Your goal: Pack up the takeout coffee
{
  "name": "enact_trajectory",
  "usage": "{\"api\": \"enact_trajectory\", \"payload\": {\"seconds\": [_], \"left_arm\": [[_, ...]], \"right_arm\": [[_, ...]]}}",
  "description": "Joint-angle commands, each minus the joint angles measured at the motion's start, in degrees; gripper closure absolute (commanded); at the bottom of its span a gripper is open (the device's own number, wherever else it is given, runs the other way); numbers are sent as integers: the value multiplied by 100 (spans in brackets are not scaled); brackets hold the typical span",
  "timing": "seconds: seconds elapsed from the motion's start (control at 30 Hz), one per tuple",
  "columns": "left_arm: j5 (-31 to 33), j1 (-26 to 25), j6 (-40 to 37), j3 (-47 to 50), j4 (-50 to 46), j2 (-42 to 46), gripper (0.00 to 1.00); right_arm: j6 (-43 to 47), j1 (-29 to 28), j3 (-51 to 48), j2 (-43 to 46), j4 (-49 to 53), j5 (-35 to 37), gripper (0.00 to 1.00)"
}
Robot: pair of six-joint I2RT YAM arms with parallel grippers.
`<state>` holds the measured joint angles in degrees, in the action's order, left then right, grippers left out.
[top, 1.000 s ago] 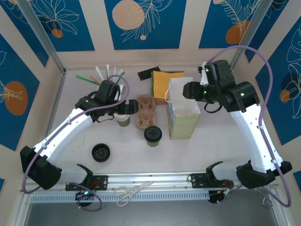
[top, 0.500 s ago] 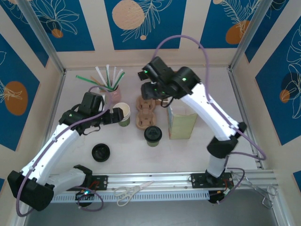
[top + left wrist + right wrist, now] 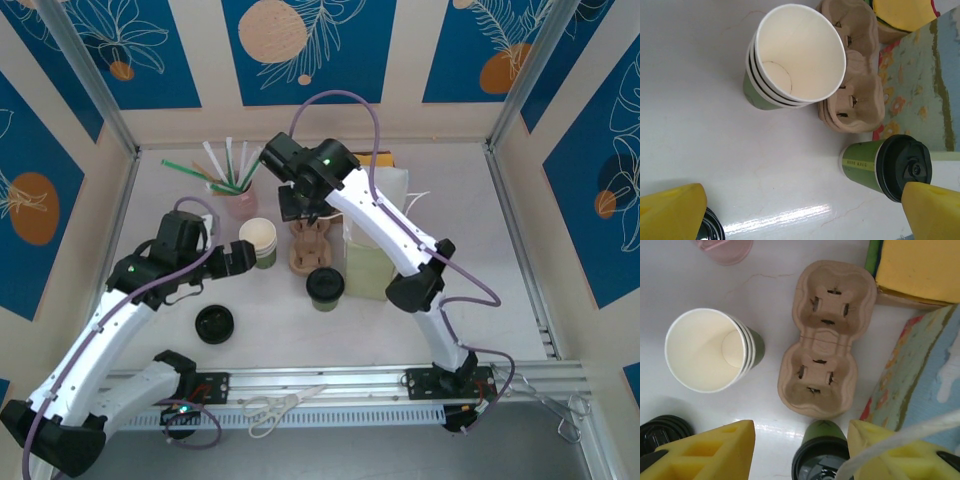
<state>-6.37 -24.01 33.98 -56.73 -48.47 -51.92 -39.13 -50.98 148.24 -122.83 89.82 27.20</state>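
Left claw (image 3: pixel 801 187) first: it hangs high over the table (image 3: pixel 700 125), jaws spread as wide as they go, and there is nothing between them but bare tabletop. Straight ahead of it stands the stack of lidless cups (image 3: pixel 795 55), three nested and cream-white inside. Just to the right of that stack lies the cardboard carrier (image 3: pixel 855 85). And there is the takeout coffee (image 3: pixel 890 165), upright with its black lid on, off towards this claw's right finger. From above it stands clear of the claw, untouched. The loose black lid (image 3: pixel 214 324) sits back by the left finger.

Over to the right claw (image 3: pixel 801 426): it hovers high above the carrier with its yellow fingers parted about halfway, gripping nothing at all. Through its own camera the coffee sits far below, between the two fingers at the near edge, free on the table. The carrier lies just ahead of the claw, the cup stack is out to its left, and the flowered paper bag (image 3: pixel 920 370) rises on its right.
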Motion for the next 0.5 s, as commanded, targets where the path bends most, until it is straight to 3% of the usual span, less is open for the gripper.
{"api": "enact_trajectory", "payload": {"seconds": [0.0, 0.2, 0.47], "left_arm": [[-284, 60, -87, -6, 102, -37, 0], [-968, 39, 115, 6, 749, -367, 0], [-1320, -125, 286, -280, 1246, -910, 3]], "right_arm": [[-57, 85, -372, 621, -50, -18, 48], [-53, 84, 30, 864, 494, 342, 44], [1, 80, -664, 1673, 497, 283, 36]]}}
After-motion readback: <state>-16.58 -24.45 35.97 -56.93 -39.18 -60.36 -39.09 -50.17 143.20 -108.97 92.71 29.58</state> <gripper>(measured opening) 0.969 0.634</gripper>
